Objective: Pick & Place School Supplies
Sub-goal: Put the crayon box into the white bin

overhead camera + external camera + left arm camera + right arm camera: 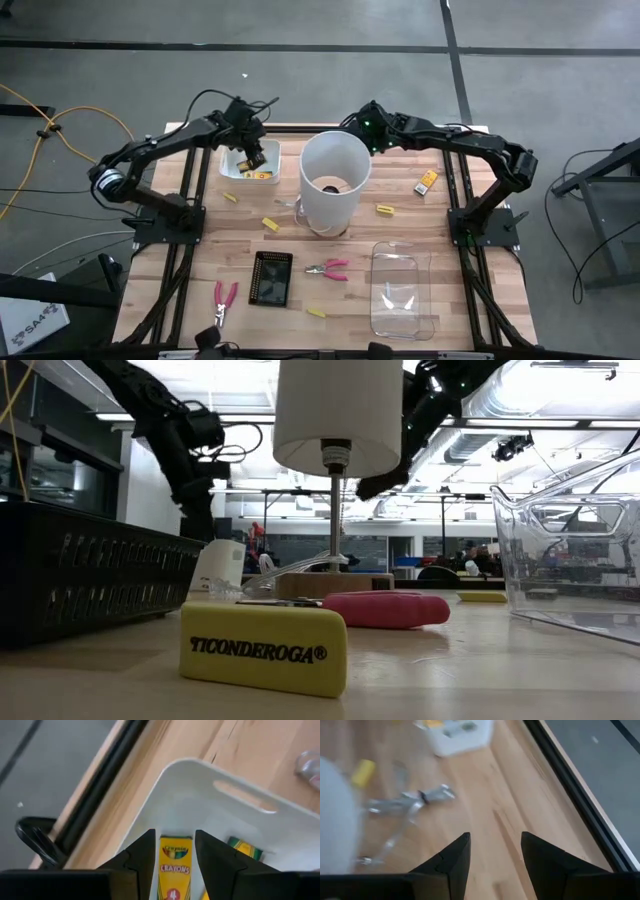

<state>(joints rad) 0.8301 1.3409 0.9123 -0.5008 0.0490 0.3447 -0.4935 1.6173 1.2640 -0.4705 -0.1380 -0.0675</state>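
My left pincer [172, 857] hangs released over the white bin [210, 795], a crayon box [175, 870] lying inside between its fingers. It looks light and crushable (cardboard), best pinched across its narrow sides. My right pincer [492, 852] moves spread above the surface [520, 795].

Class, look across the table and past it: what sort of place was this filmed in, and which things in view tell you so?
Most likely a robotics lab or workshop. Exposed ceiling ducts run overhead, a wooden table sits in a black metal frame on a grey floor, and two robot arms work at it.
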